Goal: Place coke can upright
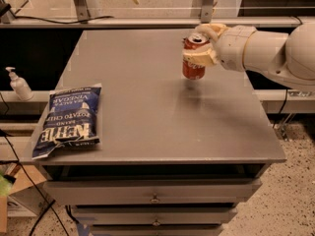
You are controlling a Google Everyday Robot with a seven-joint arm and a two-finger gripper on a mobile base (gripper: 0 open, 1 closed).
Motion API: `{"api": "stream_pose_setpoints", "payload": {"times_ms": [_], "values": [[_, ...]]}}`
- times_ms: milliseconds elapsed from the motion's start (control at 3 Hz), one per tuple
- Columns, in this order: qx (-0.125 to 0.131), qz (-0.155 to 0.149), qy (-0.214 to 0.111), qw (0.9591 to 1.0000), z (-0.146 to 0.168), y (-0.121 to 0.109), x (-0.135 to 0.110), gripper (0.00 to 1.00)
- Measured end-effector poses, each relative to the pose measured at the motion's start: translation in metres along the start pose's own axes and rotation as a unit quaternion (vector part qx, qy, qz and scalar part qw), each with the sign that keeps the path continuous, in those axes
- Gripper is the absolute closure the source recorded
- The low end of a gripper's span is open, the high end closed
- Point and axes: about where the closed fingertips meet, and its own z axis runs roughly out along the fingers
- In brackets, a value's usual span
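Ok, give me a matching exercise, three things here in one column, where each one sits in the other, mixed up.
1. coke can
2. chip bag
3. pump bottle

A. lying flat, front left of the table
B. off the table, on the ledge to its left
C. upright in the gripper, which reaches in from the right over the table's far half

Pairs: 1-C, 2-A, 3-B
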Motion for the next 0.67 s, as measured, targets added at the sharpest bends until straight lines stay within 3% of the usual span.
{"api": "stream_pose_setpoints", "payload": {"times_ms": [667], "values": [[-0.007, 0.040, -0.001, 0.9992, 0.0083, -0.0116, 0.0245, 0.38]]}}
